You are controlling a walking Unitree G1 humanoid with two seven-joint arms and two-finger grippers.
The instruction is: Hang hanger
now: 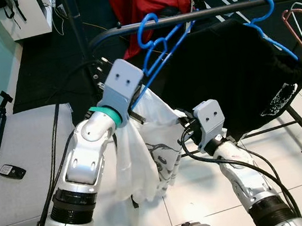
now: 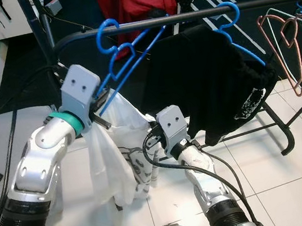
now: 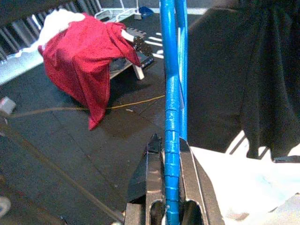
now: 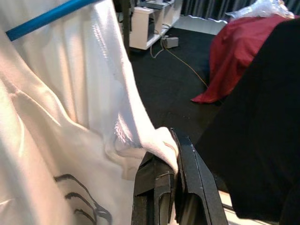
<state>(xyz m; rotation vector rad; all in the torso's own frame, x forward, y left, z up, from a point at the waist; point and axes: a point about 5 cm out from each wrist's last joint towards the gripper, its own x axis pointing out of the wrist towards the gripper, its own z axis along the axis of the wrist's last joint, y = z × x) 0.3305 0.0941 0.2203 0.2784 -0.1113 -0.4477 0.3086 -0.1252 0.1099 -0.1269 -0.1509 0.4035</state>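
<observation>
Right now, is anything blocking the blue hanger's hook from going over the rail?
Nothing visible does. The left gripper clamps the blue hanger, whose hook already curls at the black rail, beside the hanging black shirt.

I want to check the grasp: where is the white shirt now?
In the left eye view the white shirt hangs from the blue hanger held by the left end effector, left of the black garment; the right end effector pinches its edge.
</observation>
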